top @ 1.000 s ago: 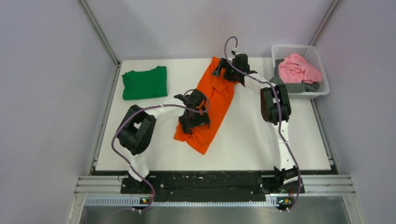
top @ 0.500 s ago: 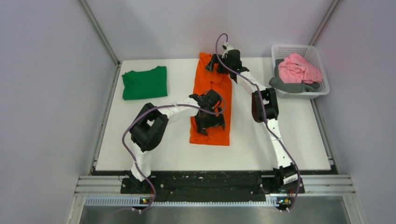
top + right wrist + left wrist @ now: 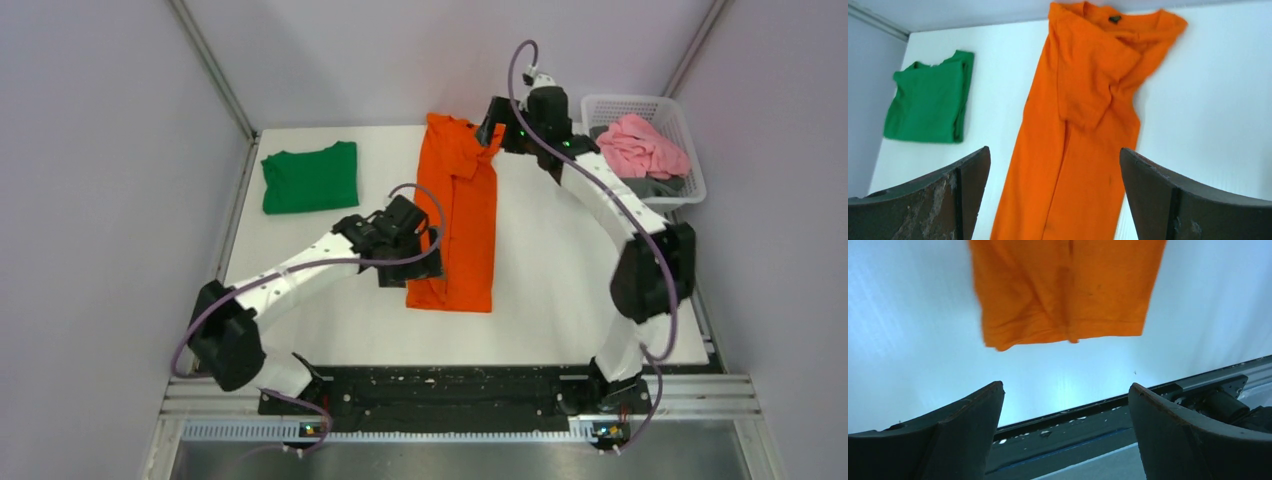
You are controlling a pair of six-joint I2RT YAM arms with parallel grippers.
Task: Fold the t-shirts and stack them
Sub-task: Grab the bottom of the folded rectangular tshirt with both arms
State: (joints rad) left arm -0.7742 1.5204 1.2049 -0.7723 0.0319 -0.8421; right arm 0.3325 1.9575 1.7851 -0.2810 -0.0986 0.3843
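Orange t-shirt [image 3: 460,215] lies flat mid-table [image 3: 580,290] as a long narrow strip running 12 to 6 o'clock, collar at the 12 end and hem at the 6 end, with the sleeves folded inward. In the right wrist view the collar area is bunched and rumpled. Left gripper [image 3: 412,265] sits at 9 o'clock of the hem, just beside the shirt's edge; its jaws are spread wide with nothing in them and bare table shows between the fingers [image 3: 968,435]. Right gripper [image 3: 494,122] sits at 1 o'clock of the collar, jaws apart and also empty. Green t-shirt [image 3: 310,178] lies folded at 10 o'clock on the table, well apart from the orange one. White basket [image 3: 600,105] at 2 o'clock holds the pink garment [image 3: 640,147] on top of the grey garment [image 3: 655,187].
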